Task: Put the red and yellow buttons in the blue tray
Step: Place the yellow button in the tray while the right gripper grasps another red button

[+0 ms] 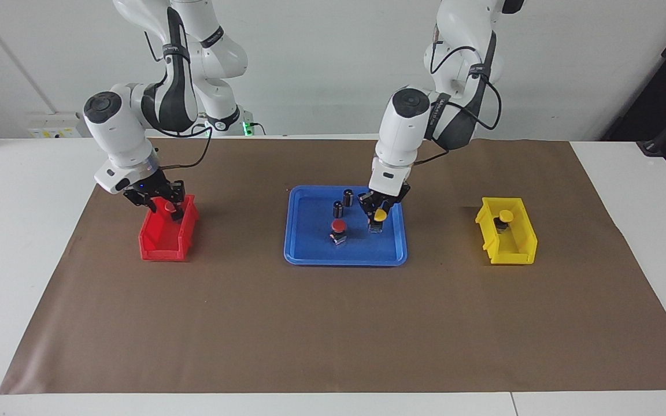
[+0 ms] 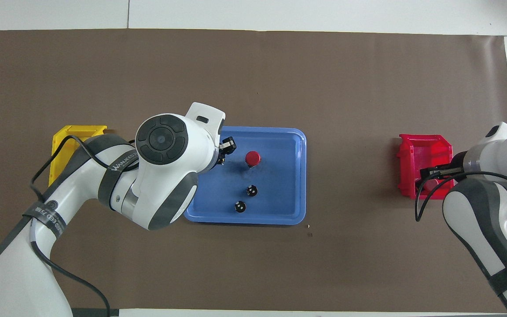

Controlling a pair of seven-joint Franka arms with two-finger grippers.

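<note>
The blue tray [image 1: 310, 254] lies mid-table. A red button [image 1: 339, 226] stands in it, also in the overhead view [image 2: 252, 157]. My left gripper [image 1: 380, 211] is raised over the tray at the side toward the left arm's end, shut on a yellow button [image 1: 380, 216] whose base is clear of the tray floor. In the overhead view the left gripper [image 2: 225, 151] hides that button. My right gripper [image 1: 162, 207] is down in the red bin [image 1: 156, 245] at a red button [image 1: 169, 206]. A second yellow button [image 1: 505, 216] sits in the yellow bin [image 1: 509, 254].
Two dark capless cylinders [image 1: 348, 195] [image 1: 337, 208] stand in the tray on the side nearer the robots. A brown mat [image 1: 333, 329] covers the table. In the overhead view the left arm hides part of the tray [image 2: 297, 176] and the yellow bin [image 2: 66, 134].
</note>
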